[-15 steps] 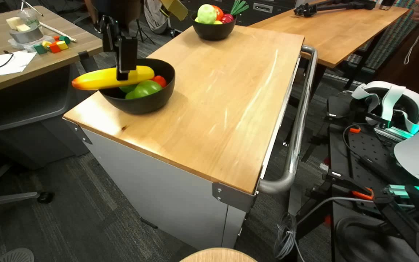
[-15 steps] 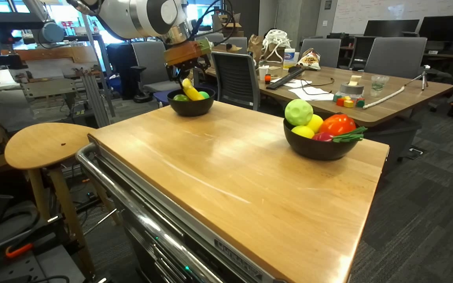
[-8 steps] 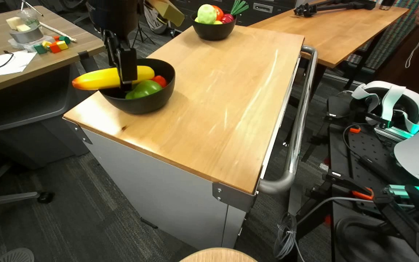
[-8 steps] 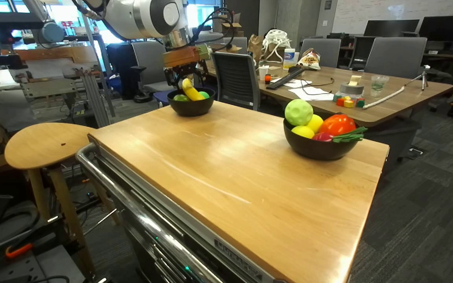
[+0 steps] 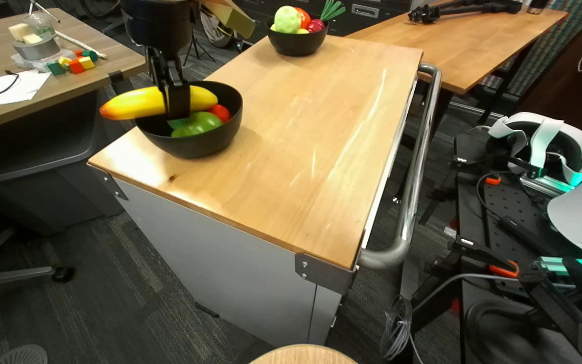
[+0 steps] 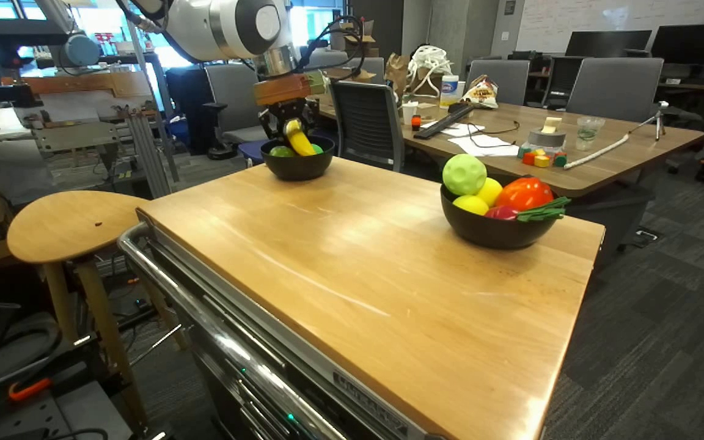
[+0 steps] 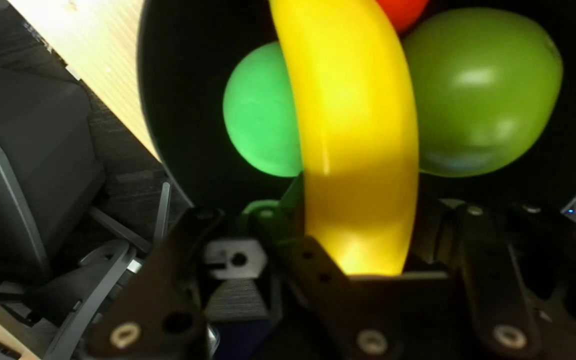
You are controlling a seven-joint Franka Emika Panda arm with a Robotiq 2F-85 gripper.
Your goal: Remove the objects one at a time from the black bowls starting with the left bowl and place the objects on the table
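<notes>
Wrist view: my claw (image 7: 361,212) grips the banana (image 7: 355,125); I see the green ball (image 7: 262,111) left, inside the black bowl (image 7: 184,95).

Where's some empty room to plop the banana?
The wooden table is bare between the black bowl with the banana and the other bowl, and toward the metal rail. Both bowls are crowded, with the gripper at the first.

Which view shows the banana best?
The exterior view with the banana side-on: both ends are visible, with only a gripper finger crossing it. The wrist view is closer, but the banana runs out of frame at the top. An exterior view nearer end-on shows the banana small and foreshortened.
</notes>
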